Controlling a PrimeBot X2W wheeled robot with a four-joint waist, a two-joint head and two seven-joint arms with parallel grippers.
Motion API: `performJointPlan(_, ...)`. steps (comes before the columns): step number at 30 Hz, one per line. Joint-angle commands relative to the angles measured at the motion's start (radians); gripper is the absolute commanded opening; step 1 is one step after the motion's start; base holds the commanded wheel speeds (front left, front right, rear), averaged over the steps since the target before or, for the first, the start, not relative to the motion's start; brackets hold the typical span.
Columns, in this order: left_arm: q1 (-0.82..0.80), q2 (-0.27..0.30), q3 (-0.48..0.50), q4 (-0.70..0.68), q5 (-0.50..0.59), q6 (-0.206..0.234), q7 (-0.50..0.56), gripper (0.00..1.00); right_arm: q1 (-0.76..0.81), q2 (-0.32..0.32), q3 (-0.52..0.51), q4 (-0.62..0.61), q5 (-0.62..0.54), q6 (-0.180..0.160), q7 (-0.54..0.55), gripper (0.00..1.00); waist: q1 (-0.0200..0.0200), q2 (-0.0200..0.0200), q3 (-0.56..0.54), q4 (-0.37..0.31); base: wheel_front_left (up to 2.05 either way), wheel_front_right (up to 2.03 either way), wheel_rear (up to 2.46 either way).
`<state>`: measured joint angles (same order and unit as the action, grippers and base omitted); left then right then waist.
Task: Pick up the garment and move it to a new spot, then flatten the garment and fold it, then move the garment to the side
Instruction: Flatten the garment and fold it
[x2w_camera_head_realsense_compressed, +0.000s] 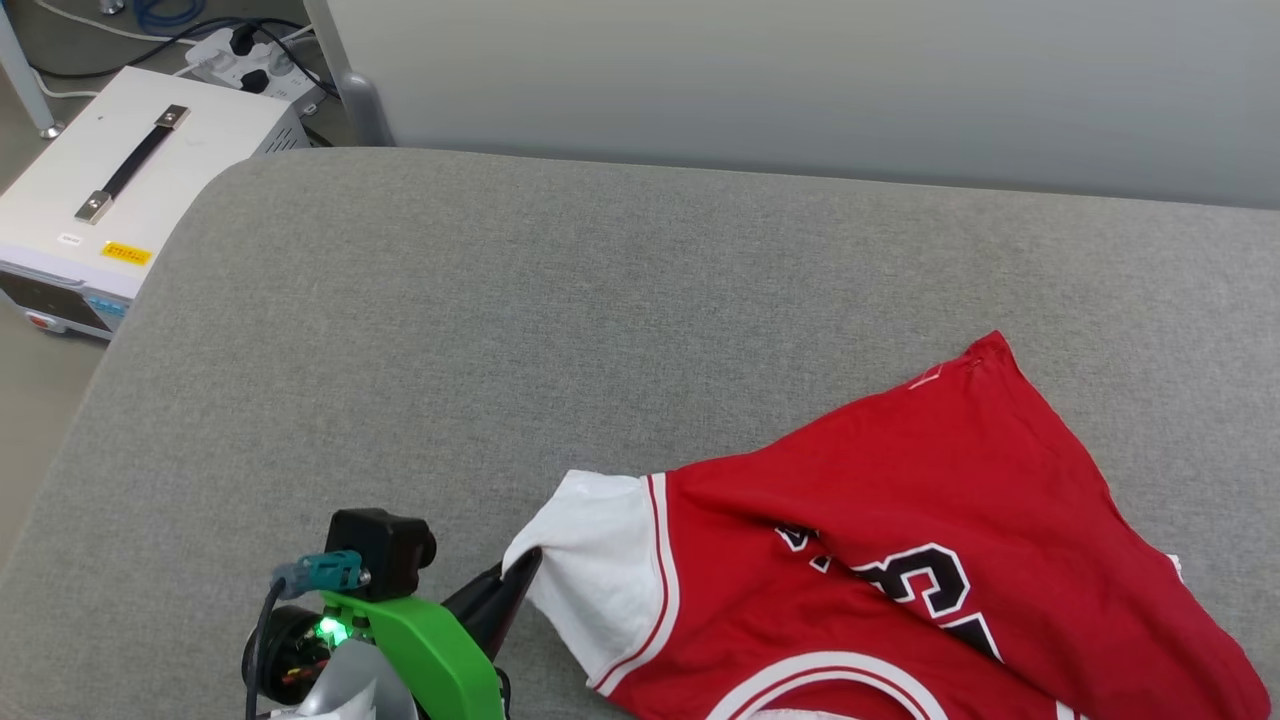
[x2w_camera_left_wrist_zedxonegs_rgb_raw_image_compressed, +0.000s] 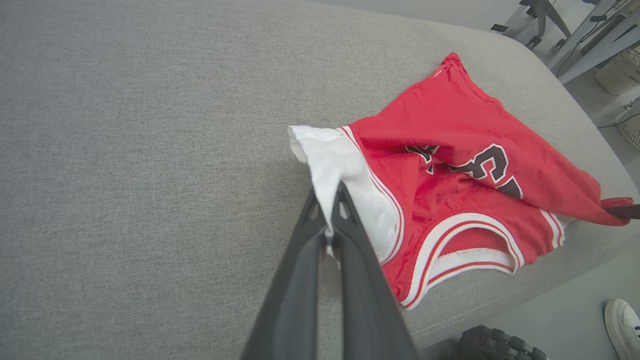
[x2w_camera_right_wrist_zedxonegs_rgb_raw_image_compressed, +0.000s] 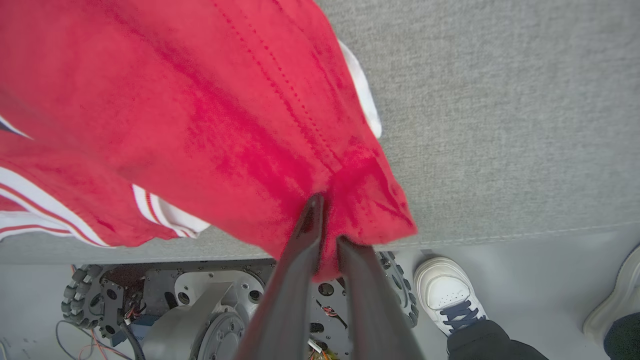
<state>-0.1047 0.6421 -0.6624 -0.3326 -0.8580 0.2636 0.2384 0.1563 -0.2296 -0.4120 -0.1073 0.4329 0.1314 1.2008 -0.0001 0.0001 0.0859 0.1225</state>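
Note:
The garment (x2w_camera_head_realsense_compressed: 930, 500), a red jersey with white sleeves and black lettering, lies crumpled on the near right part of the grey padded table (x2w_camera_head_realsense_compressed: 500, 300). My left gripper (x2w_camera_head_realsense_compressed: 522, 565) is shut on the edge of its white sleeve (x2w_camera_head_realsense_compressed: 590, 570). In the left wrist view the left gripper (x2w_camera_left_wrist_zedxonegs_rgb_raw_image_compressed: 327, 200) pinches that sleeve, and the garment (x2w_camera_left_wrist_zedxonegs_rgb_raw_image_compressed: 450, 165) spreads to the right. My right gripper (x2w_camera_right_wrist_zedxonegs_rgb_raw_image_compressed: 327, 225) is opening at a bunched red hem corner of the garment (x2w_camera_right_wrist_zedxonegs_rgb_raw_image_compressed: 200, 125) at the table's near edge. That corner also shows in the left wrist view, at the right gripper's dark tip (x2w_camera_left_wrist_zedxonegs_rgb_raw_image_compressed: 625, 211).
A white box with a black handle (x2w_camera_head_realsense_compressed: 130, 170) and a power strip (x2w_camera_head_realsense_compressed: 250, 55) sit on the floor off the table's far left. A grey wall panel (x2w_camera_head_realsense_compressed: 800, 80) runs behind the table. A person's white shoe (x2w_camera_right_wrist_zedxonegs_rgb_raw_image_compressed: 447, 290) stands beside my wheeled base (x2w_camera_right_wrist_zedxonegs_rgb_raw_image_compressed: 200, 310).

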Motion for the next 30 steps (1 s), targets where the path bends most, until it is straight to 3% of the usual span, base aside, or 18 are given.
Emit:
performJointPlan(1, -0.013, -0.005, 0.002, 0.002, -0.005, -0.007, -0.005, 0.0, -0.01, -0.009, 0.009, -0.014, 0.016, -0.001, -0.005, 1.0, 0.0001, -0.0001, 0.001, 0.001, 0.0, 0.0, 0.0)
performJointPlan(10, -0.033, 0.005, -0.004, -0.037, 0.014, -0.011, 0.0, 0.0, -0.211, -0.077, 0.084, -0.172, 0.11, -0.001, 0.057, 1.0, 0.0001, -0.0001, 0.063, 0.038, 0.0, 0.0, 0.0)
performJointPlan(14, -0.058, 0.007, -0.008, -0.059, 0.029, -0.018, 0.007, 0.0, -0.338, -0.101, 0.15, -0.165, 0.095, -0.001, 0.077, 1.0, 0.0001, -0.0001, 0.118, 0.07, 0.0, 0.0, 0.0)
performJointPlan(22, -0.108, -0.008, -0.022, -0.084, 0.048, -0.043, 0.01, 0.0, -0.578, -0.153, 0.217, -0.005, 0.013, -0.001, 0.087, 1.0, 0.0001, -0.0001, 0.241, 0.153, 0.0, 0.0, 0.0)
performJointPlan(30, -0.15, -0.038, -0.039, -0.073, 0.061, -0.071, -0.001, 0.0, -0.709, -0.202, 0.246, 0.161, -0.042, -0.001, 0.064, 1.0, 0.0001, -0.0001, 0.322, 0.23, 0.0, 0.0, 0.0)
